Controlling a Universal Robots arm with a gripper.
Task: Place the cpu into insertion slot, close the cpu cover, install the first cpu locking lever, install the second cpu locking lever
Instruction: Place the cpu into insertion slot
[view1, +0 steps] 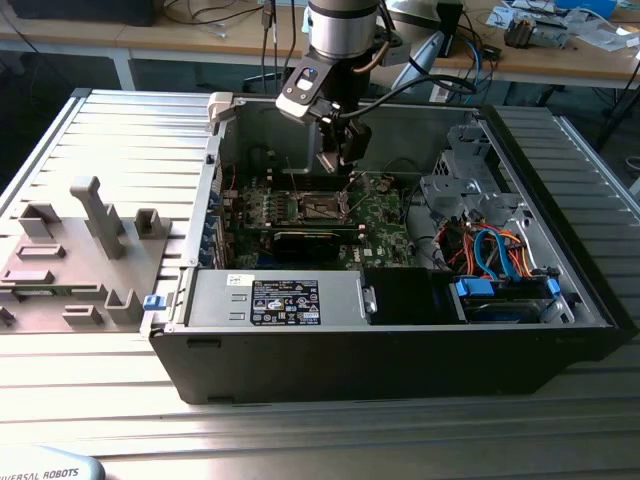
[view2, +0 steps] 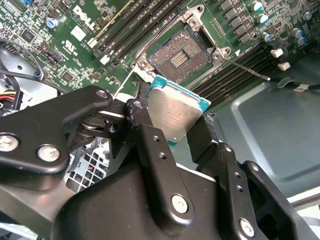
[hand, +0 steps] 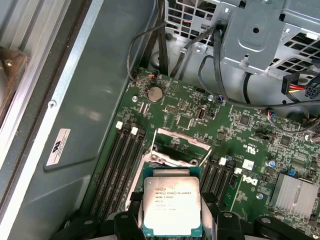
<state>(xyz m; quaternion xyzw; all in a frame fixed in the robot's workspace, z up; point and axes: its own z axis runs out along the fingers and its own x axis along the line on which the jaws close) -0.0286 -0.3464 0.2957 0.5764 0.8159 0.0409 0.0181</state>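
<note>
The cpu (view2: 175, 112) is clamped btwn the two black fingers (view2: 150, 145) of the gripper (view2: 175, 122). Its silver top faces the second wrist view, w/ a green edge showing past the pads. In the first wrist view the cpu (hand: 171, 207) is face-on, print on its lid, and the gripper (hand: 172, 225) is closed on two opposite sides. It hangs above the board, not seated. The insertion slot (view2: 181, 56) lies uncovered just beyond it, a dark contact field w/ a silvery rim, apart from the chip.

Arm: it drops straight down from the upper centre of the exterior view. The wrist is vertical and the gripper (view1: 340, 150) is inside the open pc case (view1: 400, 370), over the insertion slot (view1: 318, 208) at mid-frame.

Around: the cpu cover (hand: 182, 138) stands swung up off the slot. A thin lever rod (view2: 247, 67) sticks out free beside the socket. Memory slots (hand: 122, 160) flank the socket on both sides. A coin cell (hand: 155, 93) and a drive cage (hand: 260, 35) w/ cables sit further off.

Views: the second wrist view gives the bare contacts in plain sight past the chip, and the first wrist view gives the raised cover. The exterior view adds:
- a black expansion card (view1: 310, 238) just below the slot in frame
- the PSU (view1: 275, 300) at lower centre
- orange & blue cables (view1: 490, 245) at right
- a grey fixture tray (view1: 60, 270) outside the case, on the exterior view's left
</note>
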